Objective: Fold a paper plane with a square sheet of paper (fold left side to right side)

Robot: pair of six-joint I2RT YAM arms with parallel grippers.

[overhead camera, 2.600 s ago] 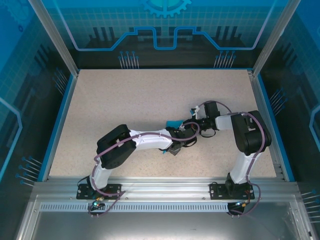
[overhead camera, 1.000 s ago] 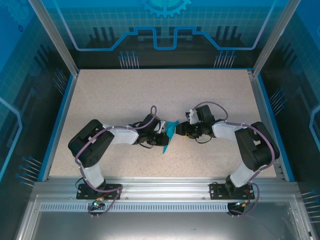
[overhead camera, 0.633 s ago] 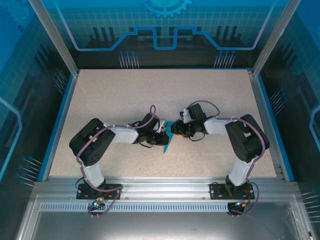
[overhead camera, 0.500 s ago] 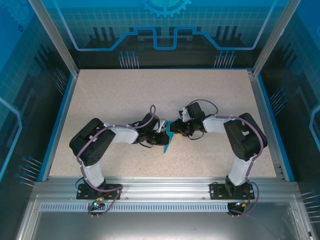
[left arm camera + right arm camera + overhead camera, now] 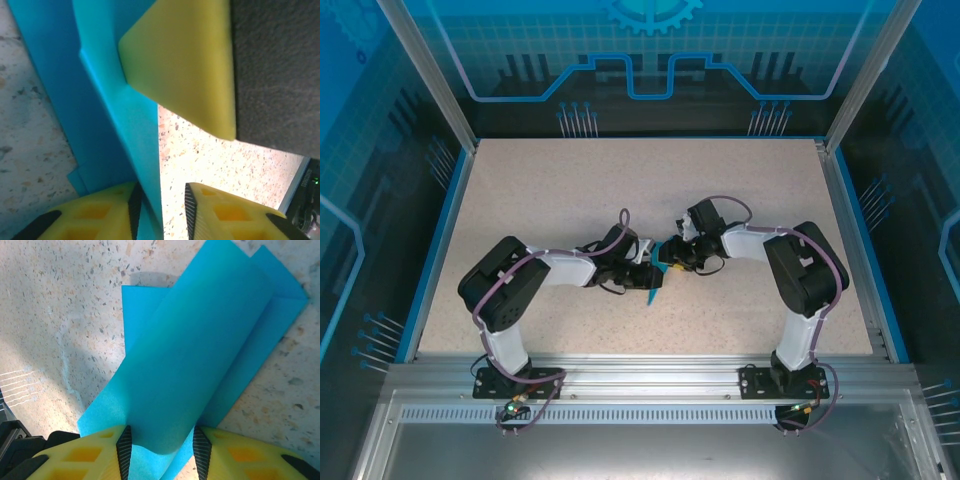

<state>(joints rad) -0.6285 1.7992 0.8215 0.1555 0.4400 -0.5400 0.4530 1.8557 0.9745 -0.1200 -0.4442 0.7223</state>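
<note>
My right gripper pinches the cyan-blue paper sheet, folded into layers and bowed up between its fingers, near the middle of the speckled tabletop. My left gripper has its jaws parted around the sheet's edge, not clamping it. I judge a lengthwise fold is in hand; the next move calls for laying the bowed layer flat and pressing the crease.

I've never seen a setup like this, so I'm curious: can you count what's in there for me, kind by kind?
Robot arms: 2 (left arm, right arm)
Blue paper sheet: 1
Total: 3
</note>
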